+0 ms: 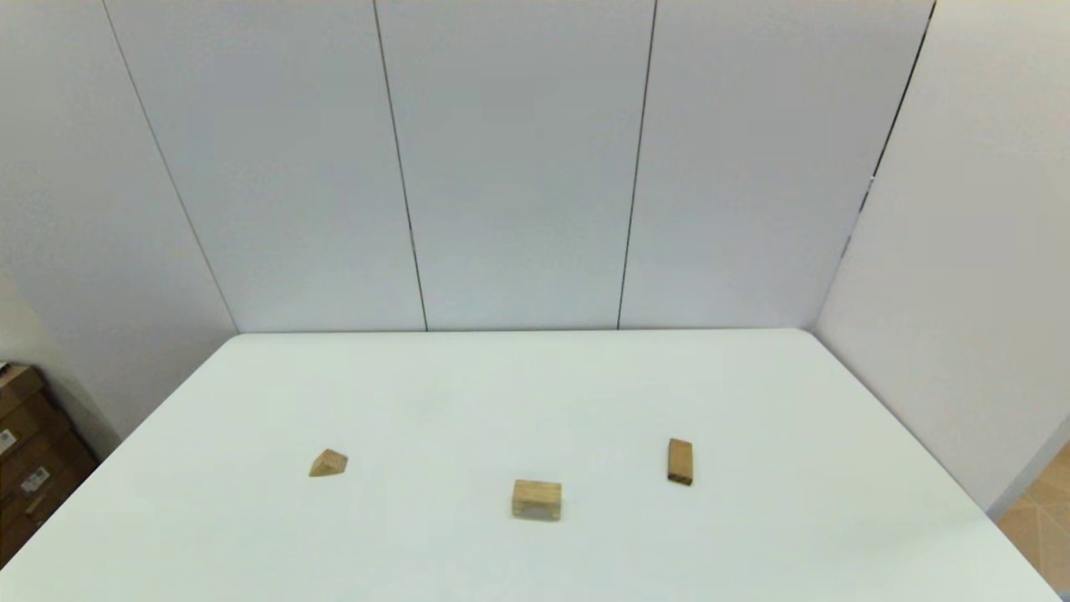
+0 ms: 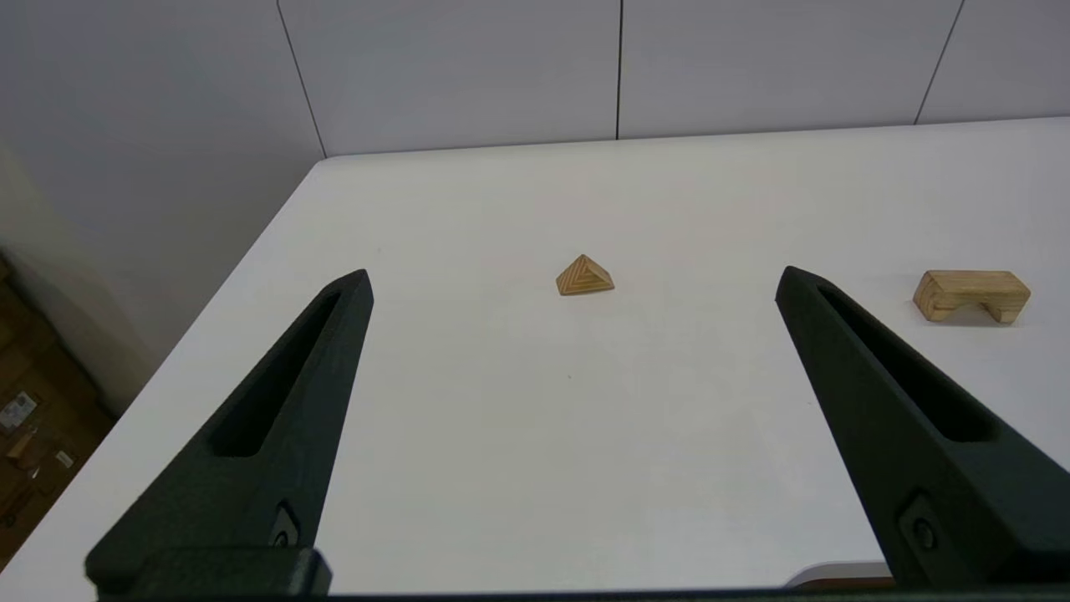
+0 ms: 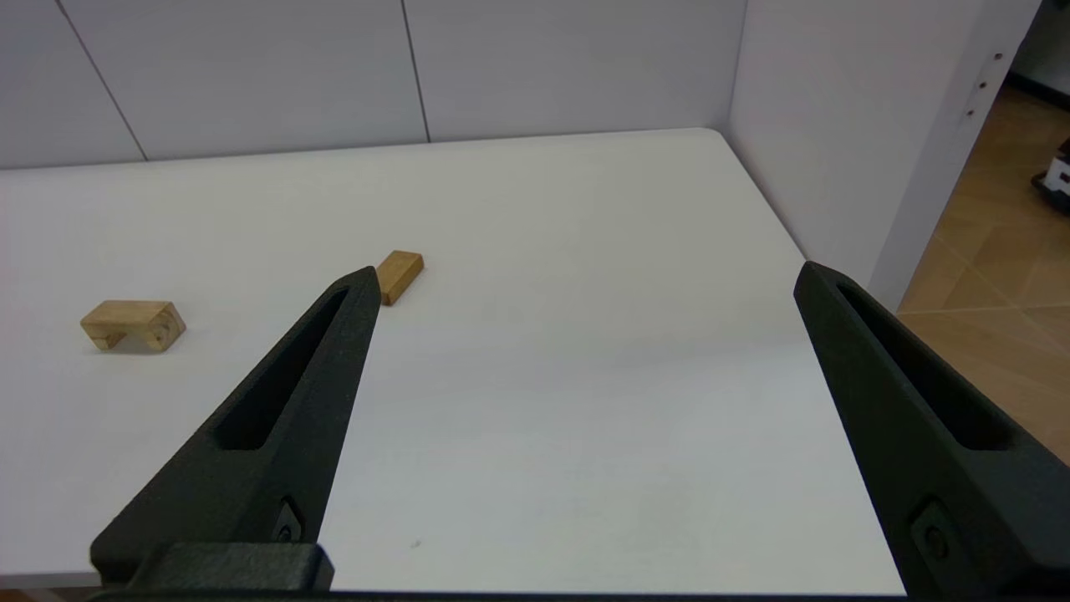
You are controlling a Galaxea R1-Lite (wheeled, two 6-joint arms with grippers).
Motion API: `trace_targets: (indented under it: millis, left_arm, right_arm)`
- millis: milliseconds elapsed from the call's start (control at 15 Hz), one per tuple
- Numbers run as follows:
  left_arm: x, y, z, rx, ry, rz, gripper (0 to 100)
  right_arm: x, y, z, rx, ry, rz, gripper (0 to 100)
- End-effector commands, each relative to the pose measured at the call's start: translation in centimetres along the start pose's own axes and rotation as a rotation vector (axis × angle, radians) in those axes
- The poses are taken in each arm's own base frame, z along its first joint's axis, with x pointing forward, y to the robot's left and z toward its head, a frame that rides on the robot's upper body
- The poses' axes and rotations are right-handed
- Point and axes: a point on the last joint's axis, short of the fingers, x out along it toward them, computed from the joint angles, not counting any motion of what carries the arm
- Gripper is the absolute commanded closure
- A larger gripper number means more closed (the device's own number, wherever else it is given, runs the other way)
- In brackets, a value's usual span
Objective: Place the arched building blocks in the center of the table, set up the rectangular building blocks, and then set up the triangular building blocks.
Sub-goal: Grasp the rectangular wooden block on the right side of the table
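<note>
Beyond the left gripper's (image 2: pixel 573 280) spread fingers (image 2: pixel 280 418), the triangular block (image 2: pixel 584 276).

Pale grey wall panels (image 1: pixel 518 167) behind the white worktop (image 1: pixel 535 393), split by thin dark vertical seams. Another plain panel (image 1: pixel 961 293) hard against the right edge, meeting the back wall at a corner. Off the left corner, stacked brown cardboard boxes (image 1: pixel 29 451) with small white labels. Past the right panel, tan tiled floor (image 3: pixel 986 301). Soft, even light throughout, only faint shadows on the white surface.
</note>
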Motion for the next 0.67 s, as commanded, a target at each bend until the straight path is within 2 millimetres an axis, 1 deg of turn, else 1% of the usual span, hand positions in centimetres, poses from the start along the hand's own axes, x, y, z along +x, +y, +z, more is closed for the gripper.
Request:
trace_targets:
  millis: [67,667]
  left_arm:
    - [0.01,0.00,-0.01,-0.020,0.002,0.003,0]
    - [0.01,0.00,-0.01,-0.021,0.002,0.003,0]
  right_arm:
    - [0.00,0.00,0.01,0.000,-0.001,0.002,0]
    - [0.00,0.00,0.01,0.000,-0.001,0.002,0]
